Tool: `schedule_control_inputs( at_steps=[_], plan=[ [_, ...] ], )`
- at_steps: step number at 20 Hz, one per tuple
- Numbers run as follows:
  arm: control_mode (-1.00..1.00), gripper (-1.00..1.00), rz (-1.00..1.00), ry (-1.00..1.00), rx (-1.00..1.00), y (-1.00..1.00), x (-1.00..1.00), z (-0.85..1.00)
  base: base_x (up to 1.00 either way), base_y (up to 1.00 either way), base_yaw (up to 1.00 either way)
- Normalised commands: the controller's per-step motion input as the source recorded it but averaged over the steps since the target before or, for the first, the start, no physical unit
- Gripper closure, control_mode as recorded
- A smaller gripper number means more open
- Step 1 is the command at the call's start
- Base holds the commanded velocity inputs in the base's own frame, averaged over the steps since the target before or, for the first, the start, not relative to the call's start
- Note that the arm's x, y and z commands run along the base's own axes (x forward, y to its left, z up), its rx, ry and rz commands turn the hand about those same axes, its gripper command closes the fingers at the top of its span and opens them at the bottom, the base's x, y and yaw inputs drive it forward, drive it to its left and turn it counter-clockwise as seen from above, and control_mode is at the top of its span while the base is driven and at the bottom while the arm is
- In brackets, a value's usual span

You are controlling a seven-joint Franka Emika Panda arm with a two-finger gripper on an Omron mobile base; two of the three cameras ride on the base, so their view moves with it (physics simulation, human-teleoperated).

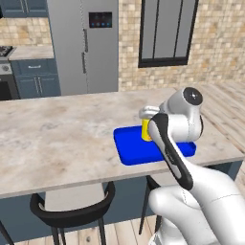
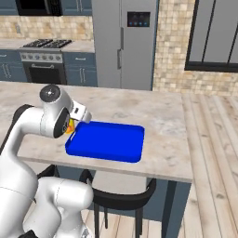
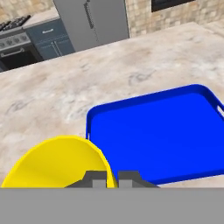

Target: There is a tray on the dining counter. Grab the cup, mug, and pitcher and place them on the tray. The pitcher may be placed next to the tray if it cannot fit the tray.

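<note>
My gripper (image 3: 111,178) is shut on the rim of the yellow cup (image 3: 61,164), one fingertip on each side of its wall. The cup (image 1: 145,130) sits at the near left end of the blue tray (image 1: 136,150), partly behind my arm; I cannot tell whether it rests on the tray or hangs just above it. A sliver of the cup (image 2: 70,127) shows beside my wrist. The tray (image 2: 109,142) lies on the beige marbled dining counter (image 1: 57,139), near its front edge, with nothing else on it (image 3: 162,131). The mug and pitcher are out of view.
Black stools (image 1: 72,210) stand under the counter's front edge. A steel fridge (image 2: 123,42) and a stove (image 2: 44,60) line the back wall. The counter ends to the right, over wooden floor (image 2: 214,153).
</note>
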Motion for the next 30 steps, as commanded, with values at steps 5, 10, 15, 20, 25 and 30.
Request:
schedule_control_inputs(
  at_steps=[5,10,15,20,25,30],
  plan=[
    [-1.00,1.00,0.00,0.00,0.00,0.01,0.11,-0.22,0.00,0.00,0.00],
    [-1.00,1.00,0.00,0.00,0.01,0.00,0.09,-0.27,0.00,0.00,0.00],
    [-1.00,1.00,0.00,0.00,0.02,0.00,0.15,-0.24,0.00,0.00,0.00],
    [-1.00,1.00,0.00,0.00,0.00,0.00,0.29,-0.09,0.00,0.00,0.00],
    [-1.00,1.00,0.00,0.00,0.00,0.00,0.31,-0.06,0.00,0.00,0.00],
    [-1.00,1.00,0.00,0.00,0.00,0.00,0.24,-0.09,0.00,0.00,0.00]
  ],
)
